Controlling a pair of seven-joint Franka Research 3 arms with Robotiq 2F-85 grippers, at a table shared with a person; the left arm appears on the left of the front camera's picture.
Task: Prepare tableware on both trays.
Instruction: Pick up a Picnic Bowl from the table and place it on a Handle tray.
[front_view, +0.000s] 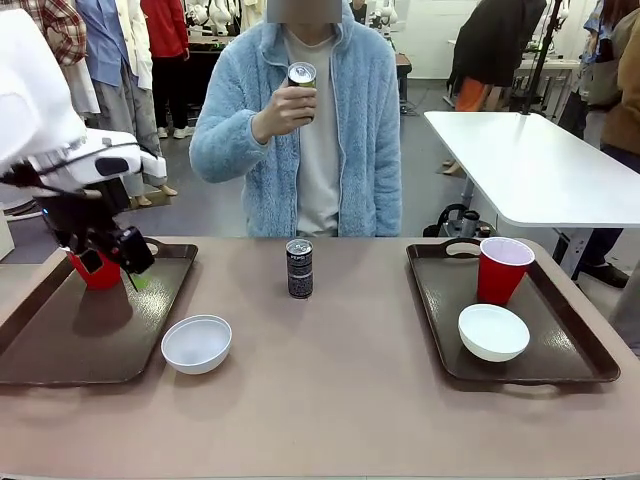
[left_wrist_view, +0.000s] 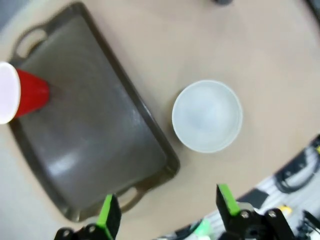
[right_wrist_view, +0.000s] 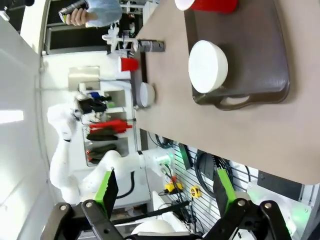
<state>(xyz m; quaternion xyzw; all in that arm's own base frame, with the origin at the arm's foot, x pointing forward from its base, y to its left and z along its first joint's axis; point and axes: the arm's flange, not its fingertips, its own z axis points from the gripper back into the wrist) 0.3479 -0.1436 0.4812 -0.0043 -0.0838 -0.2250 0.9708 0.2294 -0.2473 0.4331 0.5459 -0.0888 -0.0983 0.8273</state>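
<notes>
Bowl (front_view: 196, 343) is what matters next, I reckon. Left gripper (left_wrist_view: 167, 205) hangs above the left tray (front_view: 60, 340), fingers (left_wrist_view: 109, 212) spread, nothing in them; red cup (left_wrist_view: 31, 94) sits on that tray, and the bowl's just off its right rim on bare table (front_view: 350, 400), nearest this arm.

The white left arm (front_view: 45, 120) comes in from the left side and bends down at the wrist. The black left hand (front_view: 122, 266) points downward and a little toward the middle, well above the counter (front_view: 340, 400). In its wrist view, its two fingers (left_wrist_view: 108, 218) stand wide apart with nothing between the green pads. The right hand (right_wrist_view: 165, 190) hangs well away from the counter, its fingers likewise spread and empty.
</notes>
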